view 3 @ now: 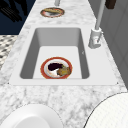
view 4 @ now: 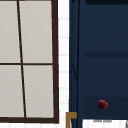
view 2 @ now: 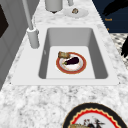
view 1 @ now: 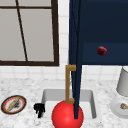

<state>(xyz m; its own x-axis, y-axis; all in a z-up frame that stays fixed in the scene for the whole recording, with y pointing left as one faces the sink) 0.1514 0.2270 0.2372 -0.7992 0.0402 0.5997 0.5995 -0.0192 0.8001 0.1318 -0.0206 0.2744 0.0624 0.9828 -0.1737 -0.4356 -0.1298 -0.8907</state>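
Red ball [view 1: 67, 115] low in the front view, left hand [view 1: 39, 109] beside, fingers curled, empty.

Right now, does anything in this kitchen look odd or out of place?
Yes. A plate with food on it lies at the bottom of the sink. The dark blue cabinet door swings open over the sink, and a large red ball shows behind its lower end.

My left hand [view 1: 39, 109] hangs short of the sink, the open cabinet door [view 1: 77, 60] and its brass handle [view 1: 69, 83] barring the way right. Nothing blocks the basin's front; the faucet [view 2: 31, 30] guards its back.
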